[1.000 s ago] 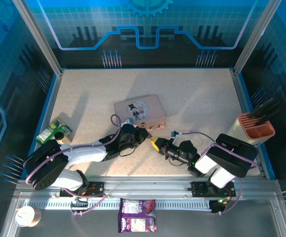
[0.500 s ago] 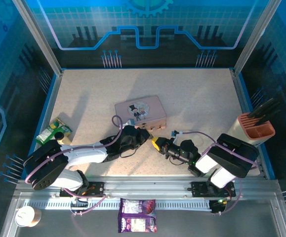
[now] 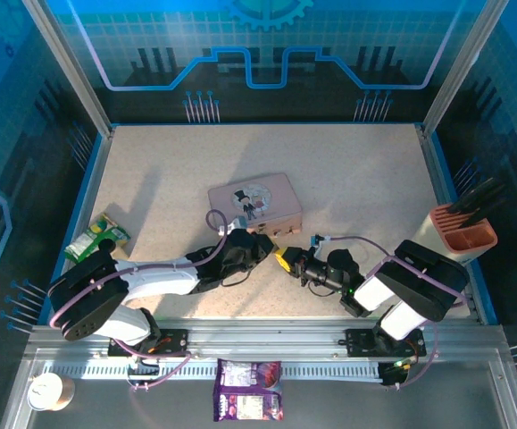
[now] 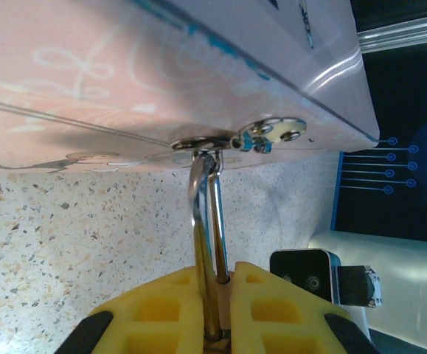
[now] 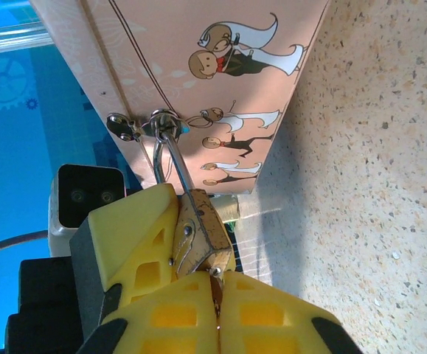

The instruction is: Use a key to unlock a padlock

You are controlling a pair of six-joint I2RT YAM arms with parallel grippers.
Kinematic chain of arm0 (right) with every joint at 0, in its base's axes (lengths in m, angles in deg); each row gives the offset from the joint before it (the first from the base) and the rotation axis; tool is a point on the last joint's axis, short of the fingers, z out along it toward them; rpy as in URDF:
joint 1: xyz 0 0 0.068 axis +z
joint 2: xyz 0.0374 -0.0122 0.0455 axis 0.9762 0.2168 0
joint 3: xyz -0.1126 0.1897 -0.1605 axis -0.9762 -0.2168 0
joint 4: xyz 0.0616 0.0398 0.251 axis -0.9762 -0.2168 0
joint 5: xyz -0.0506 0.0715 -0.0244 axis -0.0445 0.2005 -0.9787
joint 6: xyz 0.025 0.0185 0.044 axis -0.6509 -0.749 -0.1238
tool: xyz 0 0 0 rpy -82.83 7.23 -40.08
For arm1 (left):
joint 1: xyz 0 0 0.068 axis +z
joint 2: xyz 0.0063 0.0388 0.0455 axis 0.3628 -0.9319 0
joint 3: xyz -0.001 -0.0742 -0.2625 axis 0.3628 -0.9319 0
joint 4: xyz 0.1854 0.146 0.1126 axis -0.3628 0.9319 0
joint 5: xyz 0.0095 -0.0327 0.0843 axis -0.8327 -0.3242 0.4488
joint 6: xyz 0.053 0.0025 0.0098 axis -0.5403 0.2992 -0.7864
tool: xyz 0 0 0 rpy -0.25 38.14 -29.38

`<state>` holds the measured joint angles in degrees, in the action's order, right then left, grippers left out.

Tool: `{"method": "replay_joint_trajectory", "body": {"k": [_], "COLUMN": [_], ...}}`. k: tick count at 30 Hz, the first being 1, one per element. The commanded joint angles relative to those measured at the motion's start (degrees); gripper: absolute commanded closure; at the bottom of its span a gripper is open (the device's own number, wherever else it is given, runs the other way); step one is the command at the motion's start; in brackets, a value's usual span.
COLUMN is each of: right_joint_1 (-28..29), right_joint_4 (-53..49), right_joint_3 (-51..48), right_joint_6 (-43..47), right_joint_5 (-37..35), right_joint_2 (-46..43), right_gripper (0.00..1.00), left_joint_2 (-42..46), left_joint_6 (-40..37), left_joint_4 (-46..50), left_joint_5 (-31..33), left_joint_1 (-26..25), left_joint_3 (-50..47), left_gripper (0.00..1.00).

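In the left wrist view the padlock (image 4: 207,221) shows only its shackle, the body buried between the pads of the left gripper (image 4: 214,302), which run off the bottom edge. In the right wrist view the key (image 5: 214,279) is a thin sliver pinched in the right gripper (image 5: 217,295), its head hidden. From above, both are too small to make out. The pink tin (image 5: 198,81) is cropped in both wrist views
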<state>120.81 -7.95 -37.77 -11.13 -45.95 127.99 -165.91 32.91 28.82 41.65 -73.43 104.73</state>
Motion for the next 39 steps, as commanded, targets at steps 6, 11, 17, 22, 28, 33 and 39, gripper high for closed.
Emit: {"method": "replay_joint_trajectory", "body": {"k": [6, 11, 17, 22, 28, 33, 39], "right_joint_1": [-2.28, -5.77, -10.94, -11.31, -11.52, -5.89, 9.55], "right_joint_4": [3.39, 2.81, -16.95, -67.90, -96.38, -98.39, -87.86], "right_joint_3": [-0.71, -3.38, -4.64, 8.57, 21.06, 24.16, 19.28], "right_joint_6": [0.59, 1.41, 7.94, 29.19, 53.14, 66.32, 80.55], "right_joint_5": [-2.31, 1.16, 7.42, 6.47, -3.72, -7.71, -22.05], "right_joint_2": [0.16, -0.89, -13.28, -36.59, -49.72, -50.82, -51.81], "right_gripper": [0.62, 0.44, 0.42, 0.44, 0.43, 0.46, 0.50], "left_joint_2": [0.82, 0.67, 2.16, 2.69, 2.52, 2.41, 2.45], "left_joint_6": [0.47, 0.41, -0.89, -1.29, -1.61, -1.84, -1.77], "left_joint_4": [4.10, 5.86, 9.28, 10.20, 11.16, 12.12, 12.79], "left_joint_5": [-2.09, -1.31, 0.40, 0.14, -0.72, -2.04, -3.10], "left_joint_1": [-1.02, 0.04, 1.24, 1.95, 2.13, 2.15, 2.06], "left_joint_3": [2.99, 3.42, 3.70, 3.57, 4.33, 5.52, 5.98], "left_gripper": [1.00, 1.00, 1.00, 1.00, 1.00, 1.00, 1.00]}}
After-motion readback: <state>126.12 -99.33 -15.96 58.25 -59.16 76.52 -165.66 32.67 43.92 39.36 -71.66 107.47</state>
